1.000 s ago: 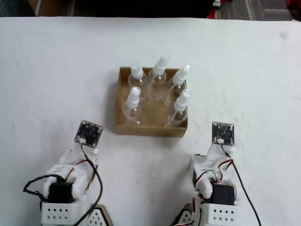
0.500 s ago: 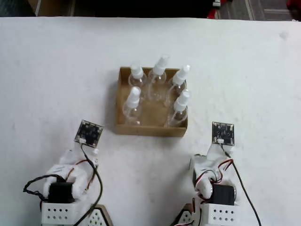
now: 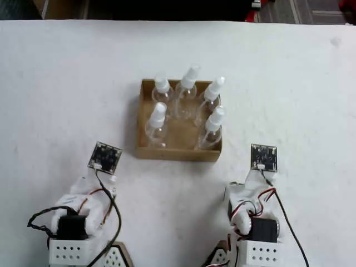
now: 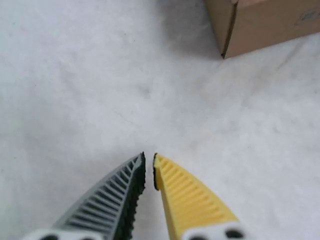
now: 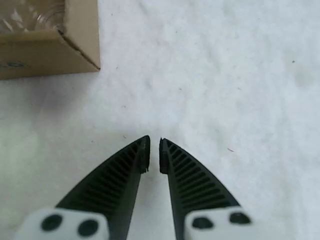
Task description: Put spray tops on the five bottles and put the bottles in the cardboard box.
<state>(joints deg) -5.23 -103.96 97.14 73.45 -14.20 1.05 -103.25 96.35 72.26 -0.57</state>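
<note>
The cardboard box (image 3: 142,119) sits at the table's middle, holding several clear bottles (image 3: 156,123) with white spray tops (image 3: 191,76) on them. A corner of the box (image 4: 260,25) shows in the left wrist view, and another corner of the box (image 5: 80,35) in the right wrist view. My left gripper (image 4: 149,165) is shut over bare table near the front left, holding nothing. My right gripper (image 5: 154,150) is shut too, empty, near the front right. In the high view both arms are folded back at the front edge, the left arm (image 3: 83,211) and the right arm (image 3: 253,211).
White table (image 3: 67,83) stretches all around the box. Cables run from the wrist cameras back to both arm bases at the front edge.
</note>
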